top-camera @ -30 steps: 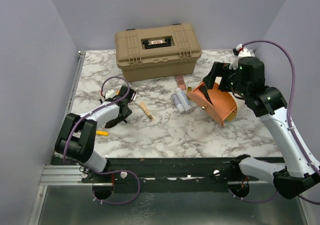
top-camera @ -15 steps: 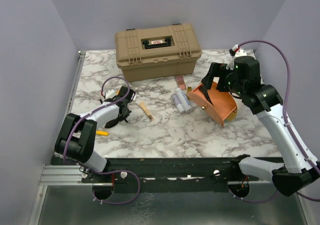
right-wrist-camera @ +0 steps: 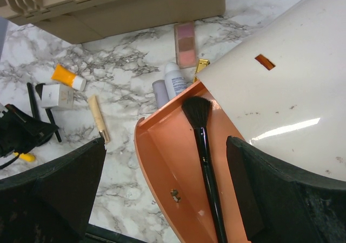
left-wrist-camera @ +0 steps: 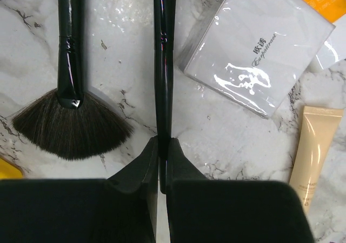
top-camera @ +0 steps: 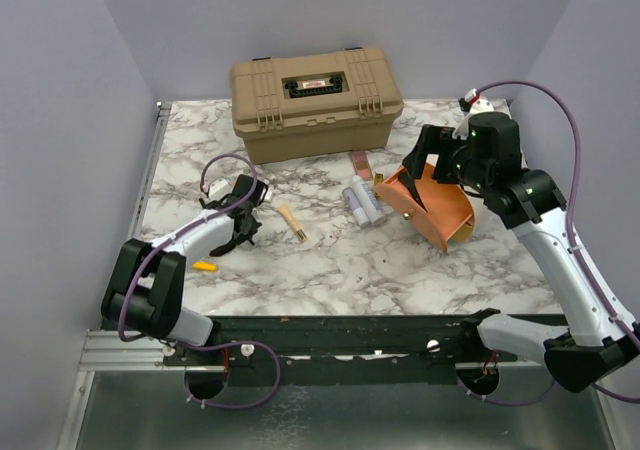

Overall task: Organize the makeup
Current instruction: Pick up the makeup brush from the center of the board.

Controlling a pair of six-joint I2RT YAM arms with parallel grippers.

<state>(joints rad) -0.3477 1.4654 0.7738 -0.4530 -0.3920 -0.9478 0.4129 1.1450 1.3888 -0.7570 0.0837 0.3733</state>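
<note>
— Handling of the slim black brush (left-wrist-camera: 163,65)?
— Light, stiff and glossy, so probably slippery. It lies on the table (left-wrist-camera: 121,81) beside the fan brush (left-wrist-camera: 70,119), and the left fingers (left-wrist-camera: 143,167) pinch its near end. The right fingers (right-wrist-camera: 54,194) are spread wide over the orange drawer.

Case (top-camera: 316,102) at back, orange drawer right, brush (right-wrist-camera: 207,167) inside drawer, tubes (top-camera: 362,203) left of it

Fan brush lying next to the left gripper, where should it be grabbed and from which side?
By the straight handle of the fan brush, from above, pinching across it: it lies flat on the table, and the splayed bristles are soft.
</note>
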